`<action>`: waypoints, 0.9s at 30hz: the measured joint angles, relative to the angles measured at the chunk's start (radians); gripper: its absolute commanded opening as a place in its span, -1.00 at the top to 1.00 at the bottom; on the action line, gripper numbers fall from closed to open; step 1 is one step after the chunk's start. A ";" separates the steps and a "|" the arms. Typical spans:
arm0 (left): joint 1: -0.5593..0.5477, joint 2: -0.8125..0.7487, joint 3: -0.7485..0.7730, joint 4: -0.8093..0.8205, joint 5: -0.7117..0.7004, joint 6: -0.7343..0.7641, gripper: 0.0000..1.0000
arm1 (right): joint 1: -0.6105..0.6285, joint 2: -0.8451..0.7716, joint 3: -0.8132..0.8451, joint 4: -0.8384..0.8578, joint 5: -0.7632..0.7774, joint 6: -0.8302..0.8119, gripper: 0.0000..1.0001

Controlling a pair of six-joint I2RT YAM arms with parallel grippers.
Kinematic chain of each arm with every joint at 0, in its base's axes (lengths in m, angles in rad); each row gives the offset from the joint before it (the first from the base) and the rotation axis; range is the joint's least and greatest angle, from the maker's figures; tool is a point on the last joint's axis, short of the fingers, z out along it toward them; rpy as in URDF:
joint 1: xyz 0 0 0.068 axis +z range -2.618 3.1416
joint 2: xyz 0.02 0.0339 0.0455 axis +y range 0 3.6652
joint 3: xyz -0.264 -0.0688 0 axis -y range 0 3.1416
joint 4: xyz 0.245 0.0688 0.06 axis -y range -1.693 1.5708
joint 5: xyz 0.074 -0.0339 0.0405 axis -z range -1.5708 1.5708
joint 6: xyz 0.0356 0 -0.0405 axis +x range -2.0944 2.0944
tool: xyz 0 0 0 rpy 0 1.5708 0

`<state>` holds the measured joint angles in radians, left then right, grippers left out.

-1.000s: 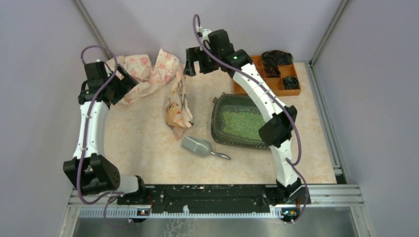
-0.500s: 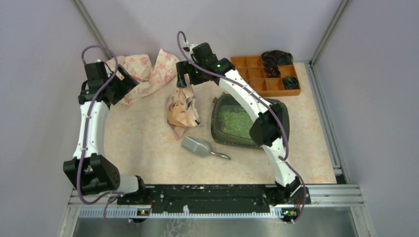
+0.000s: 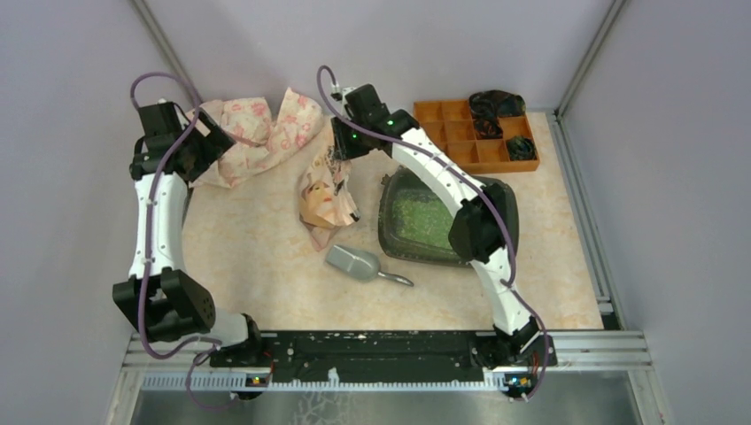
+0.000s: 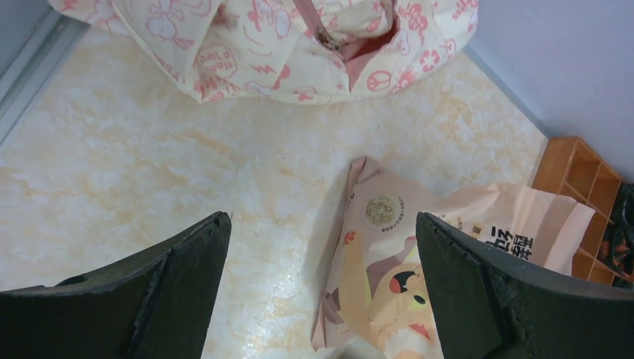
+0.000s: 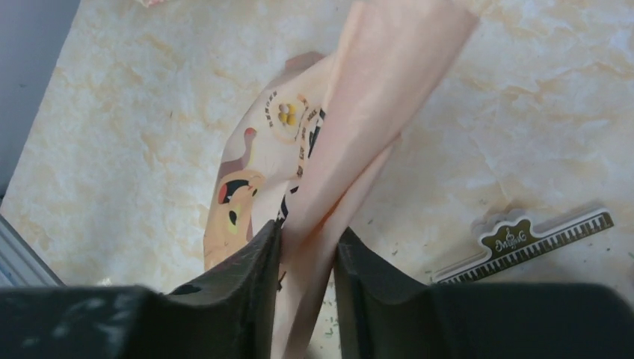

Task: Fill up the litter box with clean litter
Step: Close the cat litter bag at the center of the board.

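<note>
- The right arm reaches far across and leftward, its forearm passing over the litter box [image 3: 384, 221]. The right claw [image 3: 341, 152] points down at the paper bag [image 3: 323, 199].
- In the right wrist view the right claw [image 5: 310, 235] is clamped on the bag's upper fold, with a finger pressed to each side of the paper bag [image 5: 254, 172].
- The left arm stands tall at the left side. The left claw [image 3: 208, 142] is held above the tabletop [image 3: 257, 257] with its fingers wide apart and nothing between them.
- The left claw [image 4: 321, 224] looks down on the paper bag [image 4: 389, 284] and a pink-printed cloth bag [image 4: 247, 37].
- The tabletop is marbled cream-peach, enclosed by pale lilac walls and metal posts.
- An orange organiser tray [image 3: 460, 133] sits at the far right.
- A grey scoop [image 3: 354, 263] lies near the box's near-left corner, and a clip [image 5: 538, 235] lies beside the bag.
- The litter box sits right of centre, its long axis running roughly left to right, partly hidden by the arm.
- The clean litter [image 3: 416, 217] covers its floor.
- The bag's long axis runs far to near, with its top at the far end.
</note>
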<state>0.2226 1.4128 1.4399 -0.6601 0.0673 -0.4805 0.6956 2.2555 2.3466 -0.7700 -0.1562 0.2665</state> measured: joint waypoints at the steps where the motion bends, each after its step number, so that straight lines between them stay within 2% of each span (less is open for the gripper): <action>1: 0.005 0.008 0.016 0.000 -0.003 0.000 -0.98 | 0.000 -0.001 -0.011 0.002 -0.002 -0.001 0.74; 2: 0.006 0.010 0.024 0.002 -0.004 0.000 -0.97 | 0.000 -0.001 -0.017 0.002 -0.004 -0.002 0.92; 3: 0.009 0.010 0.026 0.002 -0.004 -0.001 -0.97 | 0.000 -0.001 -0.020 0.002 -0.008 -0.004 1.00; 7: 0.010 0.007 0.016 0.005 0.000 -0.002 -0.97 | -0.010 -0.013 -0.032 0.047 -0.056 0.007 1.00; 11: 0.010 -0.007 -0.036 0.013 0.024 -0.002 -0.97 | -0.027 -0.043 -0.112 0.179 -0.209 0.091 1.00; 15: 0.009 -0.034 -0.125 0.023 0.076 -0.006 -0.97 | -0.048 -0.071 -0.264 0.411 -0.369 0.257 1.00; 19: 0.005 -0.060 -0.199 0.036 0.116 -0.006 -0.97 | -0.060 -0.076 -0.450 0.744 -0.504 0.500 1.00; 27: -0.061 -0.077 -0.259 0.079 0.161 -0.037 -0.97 | -0.061 -0.021 -0.660 1.383 -0.626 1.006 0.97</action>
<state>0.1619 1.3361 1.1805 -0.5812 0.2287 -0.5171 0.6346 2.2345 1.6871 0.6128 -0.7822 1.2728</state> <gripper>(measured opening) 0.987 0.022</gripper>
